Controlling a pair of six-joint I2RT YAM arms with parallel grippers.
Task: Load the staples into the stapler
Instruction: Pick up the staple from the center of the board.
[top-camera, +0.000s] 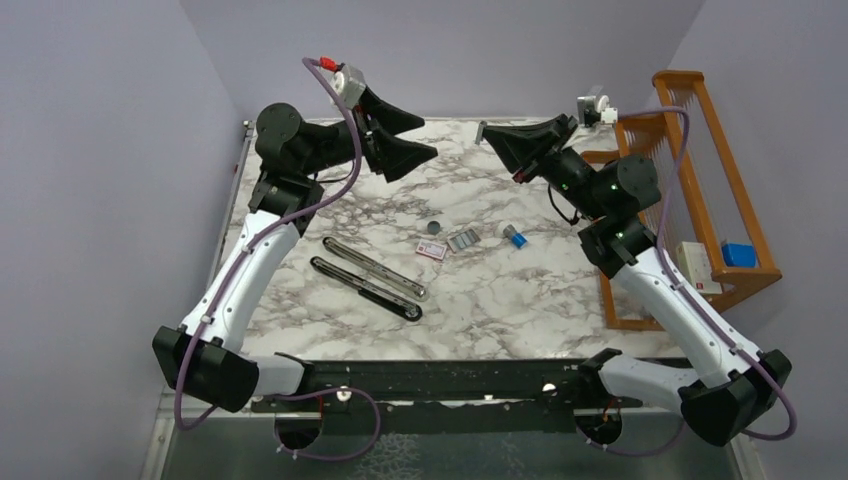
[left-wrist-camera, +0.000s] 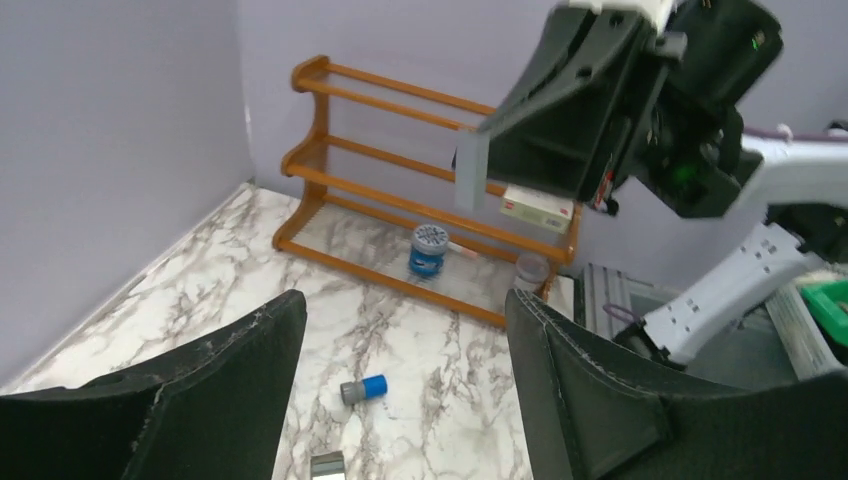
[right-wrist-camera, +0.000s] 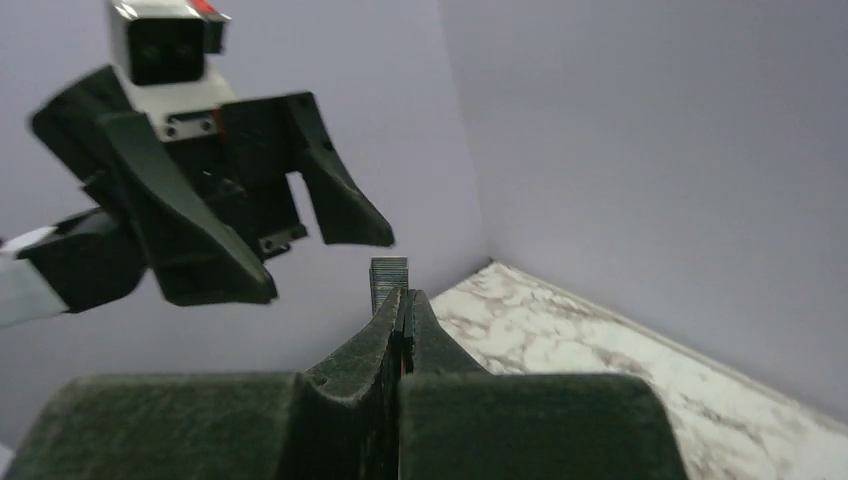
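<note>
Right gripper (right-wrist-camera: 403, 300) holds a staple strip (right-wrist-camera: 388, 278) high above a marble table (top-camera: 520, 300).
Its fingers are pinched tight on the grey strip. The left gripper (top-camera: 430, 137) faces it, jaws wide, holding nothing. The stapler (top-camera: 368, 276) lies opened on the table; the print on the red-and-white box (top-camera: 432, 250) is too small to read.

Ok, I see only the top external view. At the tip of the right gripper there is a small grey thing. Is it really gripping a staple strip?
Observer: Yes. In the right wrist view the right gripper is shut on a staple strip, which sticks out beyond its tip.
Operator: And does the left gripper hold anything?
Observer: No. In the left wrist view the left gripper is wide open, with nothing in it.
</note>
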